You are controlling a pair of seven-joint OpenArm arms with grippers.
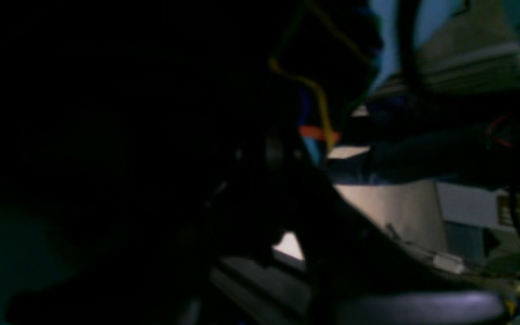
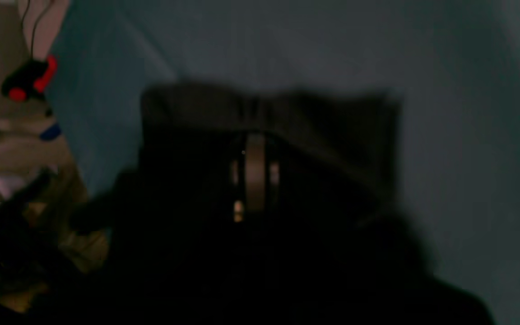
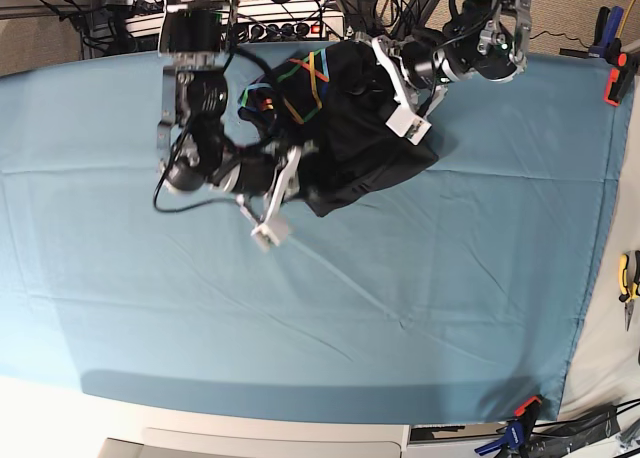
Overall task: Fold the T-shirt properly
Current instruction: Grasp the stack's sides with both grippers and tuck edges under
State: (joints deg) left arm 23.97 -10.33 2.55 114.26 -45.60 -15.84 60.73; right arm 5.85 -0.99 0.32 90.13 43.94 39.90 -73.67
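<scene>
The T-shirt [image 3: 350, 138] lies bunched at the far middle of the teal surface [image 3: 400, 308], rainbow print showing on its far-left part. Both arms reach into it. The right gripper [image 3: 300, 173] is clamped on a fold of the black cloth at the bundle's left side; the right wrist view shows cloth pinched between its closed jaws. The left gripper [image 3: 385, 88] is buried in the fabric on the right side; whether it holds cloth I cannot tell, since its wrist view is nearly all dark.

Risks, as I judge them: the shirt is crumpled, so a pull could drag several layers together and worsen the tangle, or cloth could slip from a thin pinch. The arms are close together over the bundle and could collide.

Cables and a power strip [image 3: 290, 26] crowd the far edge just behind the shirt. Clamps [image 3: 614, 78] sit at the right edge, well clear.
</scene>
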